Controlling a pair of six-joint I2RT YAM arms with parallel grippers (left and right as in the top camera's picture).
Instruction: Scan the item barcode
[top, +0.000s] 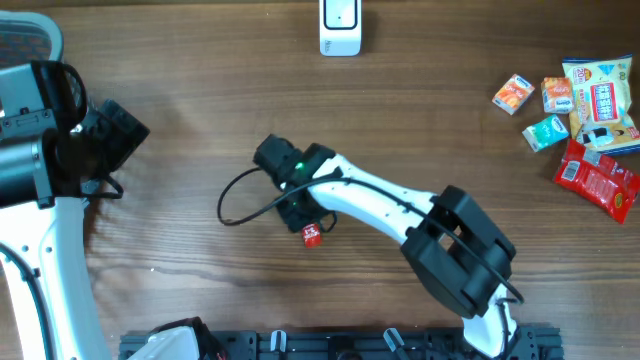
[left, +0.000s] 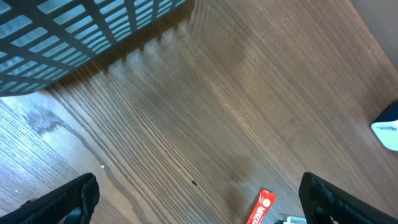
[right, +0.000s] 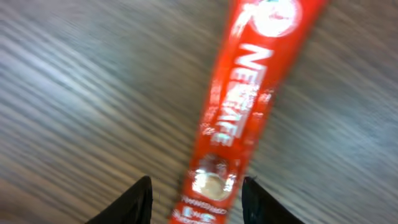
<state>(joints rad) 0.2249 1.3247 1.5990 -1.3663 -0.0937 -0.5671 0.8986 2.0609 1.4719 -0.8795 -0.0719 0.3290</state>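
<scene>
The red sachet (top: 311, 235) lies flat near the middle of the table (top: 180, 290), well apart from the scanner (top: 340, 27). The right gripper (right: 196, 200) straddles one end of it, jaws partly spread, with a gap on one side. The left gripper (left: 199, 202) hangs with its jaws spread wide.

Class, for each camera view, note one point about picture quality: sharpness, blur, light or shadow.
Overhead: sharp and evenly lit, though the right arm hides most of the red sachet. Left wrist: the table shows crisp grain, with a soft shadow beside the blue basket. Right wrist: blurred; the sachet's lettering is smeared and hard to read.
</scene>
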